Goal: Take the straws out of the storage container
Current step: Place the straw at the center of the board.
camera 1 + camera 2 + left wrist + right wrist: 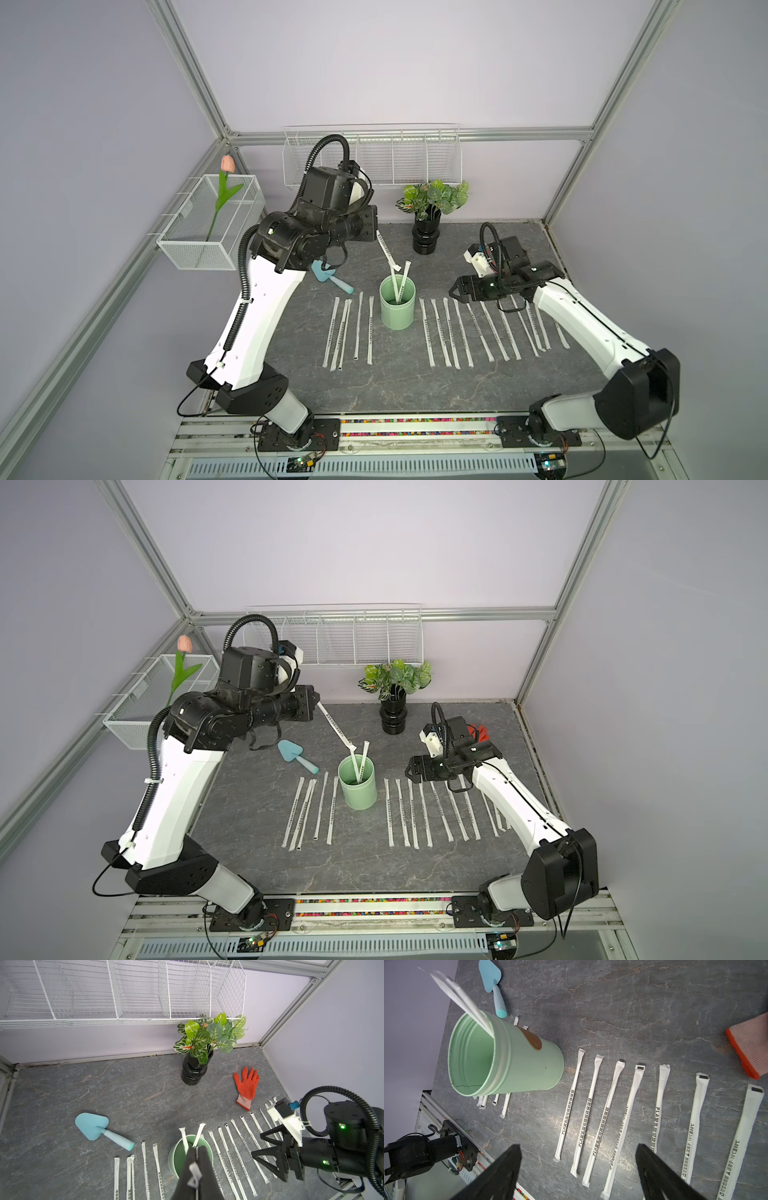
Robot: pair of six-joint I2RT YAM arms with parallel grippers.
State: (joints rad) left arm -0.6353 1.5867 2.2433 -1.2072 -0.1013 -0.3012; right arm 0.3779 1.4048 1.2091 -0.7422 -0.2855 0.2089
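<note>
- My left fingers are pressed tight together on the held straw. A bit of its white paper is squeezed between them.
- The held straw slants down and to the right toward the green cup. Its low end is close to the top of a straw in the cup. I cannot tell if they touch.
- The green cup stands up straight in the middle of the tabletop, between my two arms.
- Two cup straws are inside it. They lean on the rim and stick out over the top.
- The left row of straws lies flat, side by side, just left of the cup.
- The right row of straws lies flat to the right of the cup. It is the longer row.
- My right fingers are wide apart and hold nothing. They hang over the far ends of the right row and point left at the cup, not touching it.
- A blue shovel lies left of the cup, a black vase with green leaves stands at the far side, and a red glove lies far right.
</note>
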